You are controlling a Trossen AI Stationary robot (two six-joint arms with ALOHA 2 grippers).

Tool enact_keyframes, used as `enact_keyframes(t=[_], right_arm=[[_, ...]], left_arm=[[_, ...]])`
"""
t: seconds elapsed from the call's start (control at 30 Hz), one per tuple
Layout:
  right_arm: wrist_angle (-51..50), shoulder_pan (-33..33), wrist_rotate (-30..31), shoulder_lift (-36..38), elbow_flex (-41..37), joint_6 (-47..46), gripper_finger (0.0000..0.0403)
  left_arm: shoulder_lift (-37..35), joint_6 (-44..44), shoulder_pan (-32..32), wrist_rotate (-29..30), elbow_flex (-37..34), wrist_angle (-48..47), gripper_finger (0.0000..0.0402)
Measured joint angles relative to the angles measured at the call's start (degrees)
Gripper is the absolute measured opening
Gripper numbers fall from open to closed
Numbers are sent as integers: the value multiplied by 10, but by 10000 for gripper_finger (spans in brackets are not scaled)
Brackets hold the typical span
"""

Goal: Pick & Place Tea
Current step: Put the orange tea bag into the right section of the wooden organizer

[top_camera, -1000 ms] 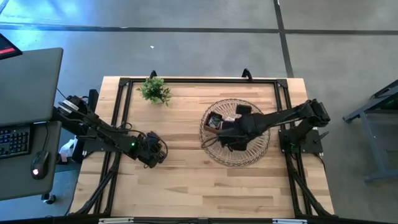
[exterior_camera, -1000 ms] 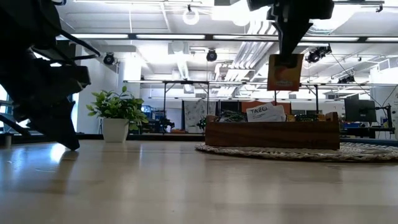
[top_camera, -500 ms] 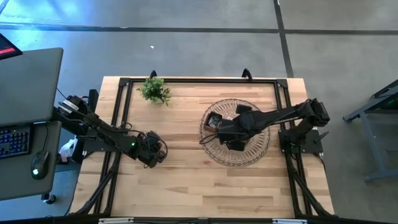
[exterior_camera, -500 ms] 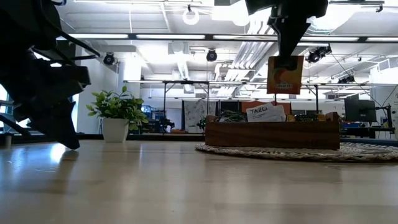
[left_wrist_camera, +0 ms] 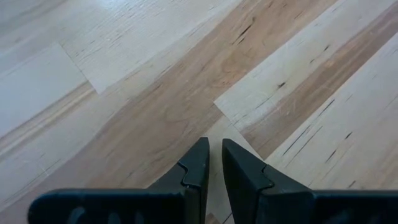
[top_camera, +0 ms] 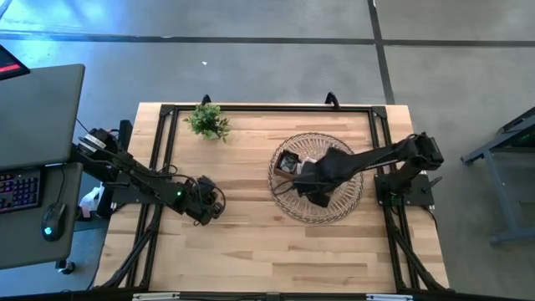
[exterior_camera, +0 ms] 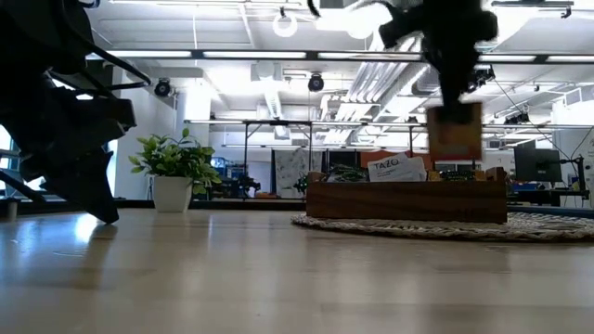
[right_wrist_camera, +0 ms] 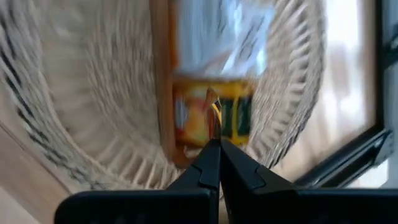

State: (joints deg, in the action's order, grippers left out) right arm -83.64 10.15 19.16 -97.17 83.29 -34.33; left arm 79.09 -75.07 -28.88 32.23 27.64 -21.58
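The right gripper pinches an orange tea packet hanging below its jaws (over the wooden tray); left gripper jaws narrow, holding nothing.

In the low view the orange packet under the right gripper is smeared by motion blur, so its print cannot be read. The wooden tray hides most of its contents; only a white packet and the tops of a few others are seen above its wall. From above, the tray and much of the wicker basket are covered by the right arm. The right wrist view is blurred, and the left arm is cut off by the low view's edge.
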Motion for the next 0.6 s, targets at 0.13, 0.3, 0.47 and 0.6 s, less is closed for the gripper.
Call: enact_keyframes(t=[0.13,0.3,0.47,0.6], right_arm=[[32,0,-13,0,-58,16,1],[52,-11,-18,0,-88,25,3],[62,-20,-25,0,-90,47,4],[64,-20,-37,1,-68,44,2]], left_arm=[[0,0,0,-1,0,1,44],[0,-2,0,0,0,2,44],[0,-2,0,2,1,6,44],[0,-2,0,9,1,5,44]])
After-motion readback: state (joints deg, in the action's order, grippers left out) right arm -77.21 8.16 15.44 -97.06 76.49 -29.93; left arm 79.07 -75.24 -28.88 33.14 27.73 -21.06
